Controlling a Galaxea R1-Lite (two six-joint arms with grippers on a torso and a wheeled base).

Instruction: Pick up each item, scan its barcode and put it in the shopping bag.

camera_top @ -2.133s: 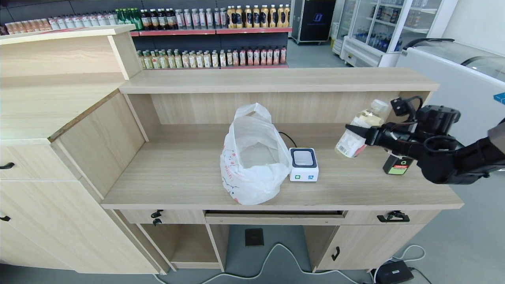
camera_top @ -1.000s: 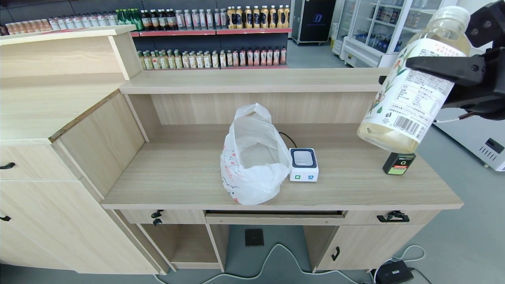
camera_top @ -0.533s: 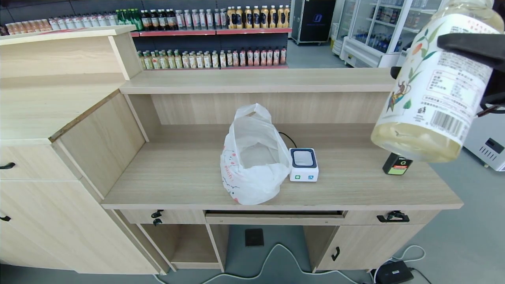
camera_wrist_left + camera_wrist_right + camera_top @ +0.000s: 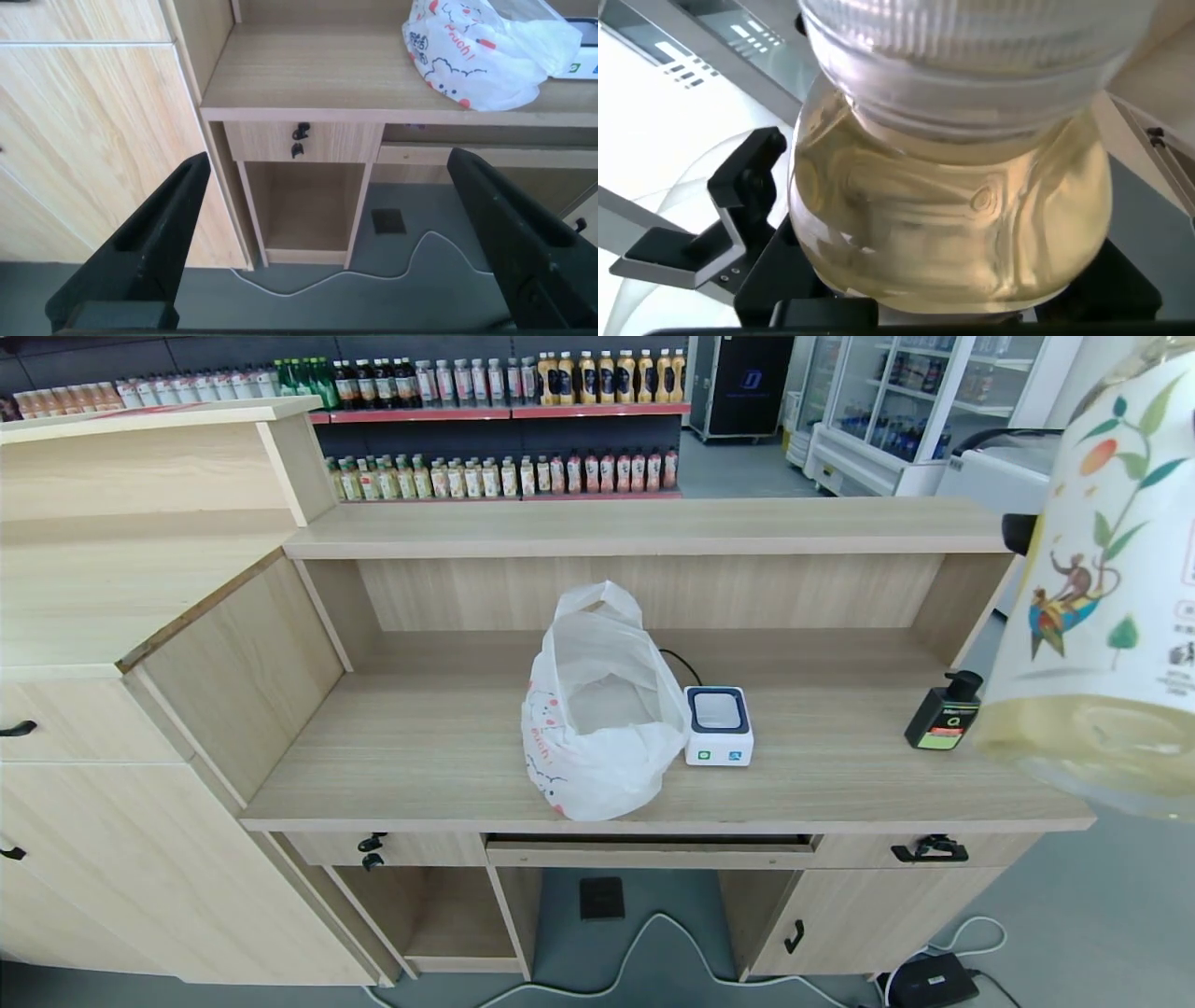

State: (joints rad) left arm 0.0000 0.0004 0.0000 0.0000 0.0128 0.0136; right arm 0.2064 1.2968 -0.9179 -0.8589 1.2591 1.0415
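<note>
Fingers (image 4: 149, 243) on the left gripper (image 4: 327, 247) are spread wide with nothing between them, hanging low out in front of the left end of the light wood desk (image 4: 420, 756), over the grey floor. The right fingers (image 4: 799, 294) are pinching the clear plastic bottle of pale yellow drink (image 4: 1102, 597), so the right gripper (image 4: 957, 303) is clamped around its body, with the ribbed translucent cap end toward the wrist camera. That bottle is up in the air, off the desk and really close to the head camera on the robot's right side, base lower and its white label with the leafy cartoon drawing facing the camera. It's well apart from the thin white plastic shopping bag with red print (image 4: 597, 709), which stands about mid-desk with its mouth open. Just beside the bag on its right, pretty much touching it, is the small white square barcode scanner with a dark top window (image 4: 718, 725), and a dark cable runs off behind it. Near the right end of the desk there's a little black pump bottle with a green and red label (image 4: 943, 714), standing upright.
</note>
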